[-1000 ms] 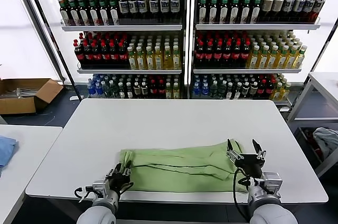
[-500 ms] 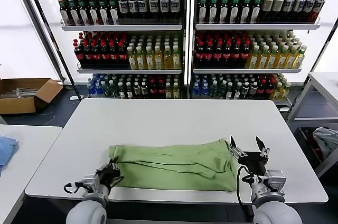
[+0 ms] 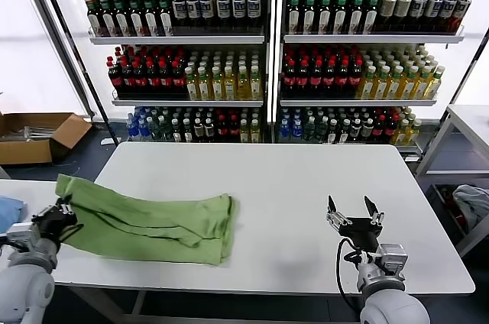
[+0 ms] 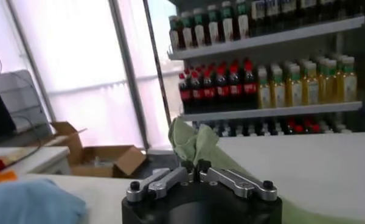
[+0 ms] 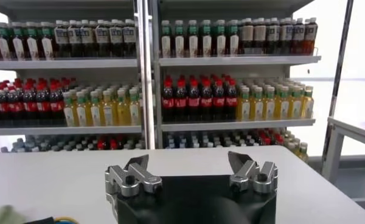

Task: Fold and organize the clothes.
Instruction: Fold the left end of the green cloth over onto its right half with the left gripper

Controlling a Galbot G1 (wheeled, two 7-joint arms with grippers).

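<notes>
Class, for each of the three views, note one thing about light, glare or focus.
Head view: bright backlight washes out the windows behind the shelves; the green shirt is evenly lit. Left wrist view: window glare at the back, and the near blue cloth is out of focus. Right wrist view: the bottles are sharp, while the white table looks flat.

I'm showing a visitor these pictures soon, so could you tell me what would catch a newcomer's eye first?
Most striking is the light green shirt, bunched and stretched over the white table's left edge, its corner pinched in the shut left pincer. The right pincer hovers open and empty over the table's near right side. Behind, shelves of bottles fill the background.
</notes>
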